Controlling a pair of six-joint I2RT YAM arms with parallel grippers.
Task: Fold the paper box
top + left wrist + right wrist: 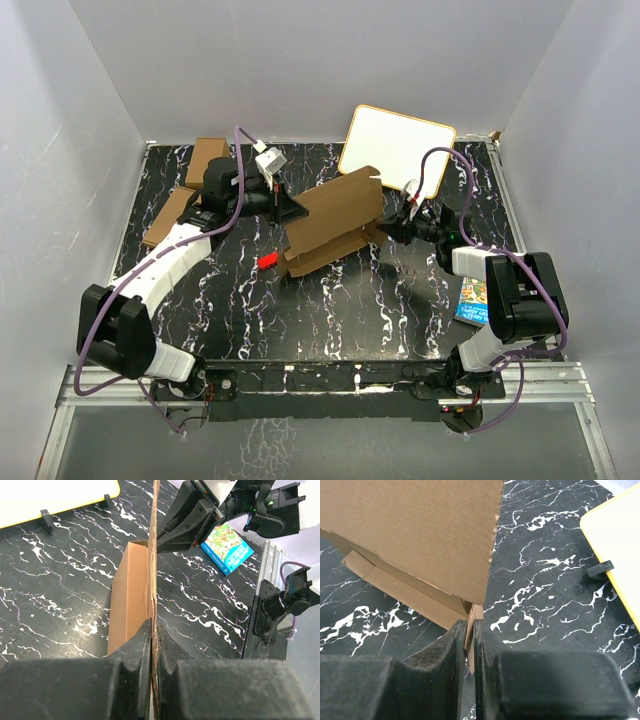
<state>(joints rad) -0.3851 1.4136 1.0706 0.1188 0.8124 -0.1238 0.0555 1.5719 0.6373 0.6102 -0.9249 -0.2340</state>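
By paper box [335, 222], top-only: red obj [267, 261]

The left gripper [153, 632] was clamped on the paper box [131, 595], its black fingers [136, 647] pressed to either face of an upright panel seen edge-on. A lower brown section rested on the black marbled table [60, 580] to the panel's left. The right gripper [170, 539] met the panel from the right. A blue-green printed booklet [226, 547] lay beyond it. A yellow-rimmed white board [50, 495] occupied the upper left corner.
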